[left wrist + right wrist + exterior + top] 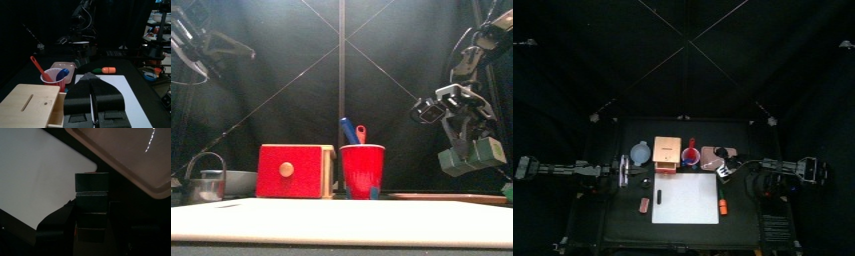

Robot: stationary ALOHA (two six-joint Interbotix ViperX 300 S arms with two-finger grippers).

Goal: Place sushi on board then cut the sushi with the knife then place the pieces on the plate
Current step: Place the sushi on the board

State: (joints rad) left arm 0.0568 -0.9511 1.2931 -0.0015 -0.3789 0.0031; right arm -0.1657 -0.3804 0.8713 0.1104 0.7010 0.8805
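Several things could go wrong from this hold. The right pincer (473, 152) is pinching the sushi roll (93, 190), a stack of dark green blocks, and carries it raised well above the tabletop (438, 198). Below the pincer, in the right wrist view, lies a dark strip of tabletop. The white cutting board (687, 195) is to one side of it and the pink tray (133, 158) to the other, so the roll does not yet look to be over the board.

- **Wrong landing place:** If the pincer let go here, the roll would likely land on the bare strip or on the tray's rim, not on the board.
- **Drop from height:** A release this high up could make the roll bounce or tumble off the board.
- **Roll splitting:** The blocks come apart, so a squeeze on only part of the stack may shed a piece during the carry. I cannot tell how many blocks the jaws actually bear on.
- **Knocking the cup:** The red cup (362, 170) with the blue knife (346, 130) stands near the right pincer's path, beside the wooden box (295, 170). A low sweep could tip it.

The left pincer (93, 92) is pressed together and empty, held high above the table, well apart from the right one.
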